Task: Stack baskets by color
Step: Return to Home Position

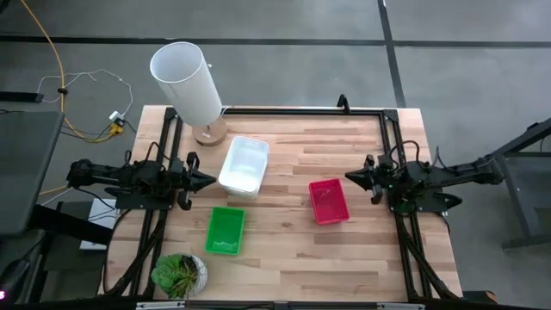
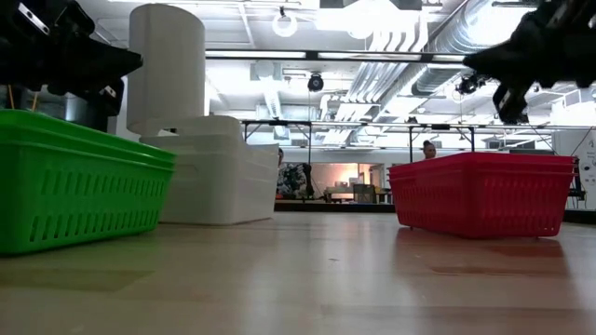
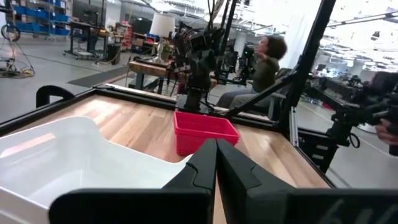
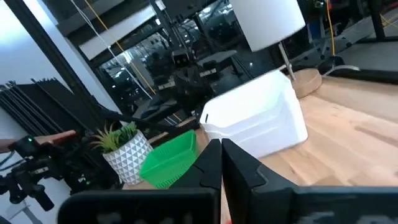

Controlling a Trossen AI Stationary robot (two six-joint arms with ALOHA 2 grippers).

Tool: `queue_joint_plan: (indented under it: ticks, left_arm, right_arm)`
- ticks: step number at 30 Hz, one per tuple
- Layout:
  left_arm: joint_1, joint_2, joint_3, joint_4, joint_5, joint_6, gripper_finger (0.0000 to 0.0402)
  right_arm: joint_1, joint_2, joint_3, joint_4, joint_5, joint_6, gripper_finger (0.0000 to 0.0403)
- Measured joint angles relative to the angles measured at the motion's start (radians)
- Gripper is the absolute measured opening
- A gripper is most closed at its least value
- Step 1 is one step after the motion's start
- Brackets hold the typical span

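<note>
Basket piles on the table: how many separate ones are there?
3. White pile by the lamp base, near the left gripper; green pile next to the potted plant; red pile near the right gripper. Baskets nested inside each may be hidden.

Bare wood runs down the middle of the table (image 1: pixel 288 232), between the white baskets (image 1: pixel 244 165) and green baskets (image 1: pixel 225 230) on one side and the red baskets (image 1: pixel 329 201) on the other. The lamp (image 1: pixel 188 82) crowds the white baskets' far end. The plant (image 1: pixel 179 275) blocks the corner just beside the green ones. The left gripper (image 1: pixel 207 181) sits just beside the white baskets.
</note>
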Motion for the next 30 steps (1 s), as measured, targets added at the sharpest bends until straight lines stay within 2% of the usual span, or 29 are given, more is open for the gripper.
queue_joint_plan:
  ticks: [2,5,10,15,21,30]
  left_arm:
    - [0.000,0.000,0.000,0.000,0.000,0.000,0.0000]
    - [0.000,0.000,0.000,0.000,0.000,0.000,0.0000]
    - [0.000,0.003,0.000,0.000,0.000,0.000,0.0000]
    - [0.000,0.003,0.000,-0.001,0.000,0.000,0.0000]
    - [0.000,-0.001,0.000,0.001,-0.001,0.000,0.0000]
    - [-0.002,-0.001,0.000,-0.001,-0.001,0.000,0.0000]
  right_arm:
    - [0.000,-0.002,-0.042,0.030,-0.001,0.011,0.0000]
    - [0.000,-0.024,-0.052,-0.035,-0.014,0.021,0.0000]
    - [0.000,-0.098,-0.052,-0.118,-0.021,-0.034,0.0000]
    - [0.000,-0.151,-0.052,-0.121,-0.027,-0.103,0.0000]
    - [0.000,-0.136,-0.052,-0.124,-0.038,-0.178,0.0000]
    - [0.000,-0.128,-0.052,-0.124,-0.026,-0.183,0.0000]
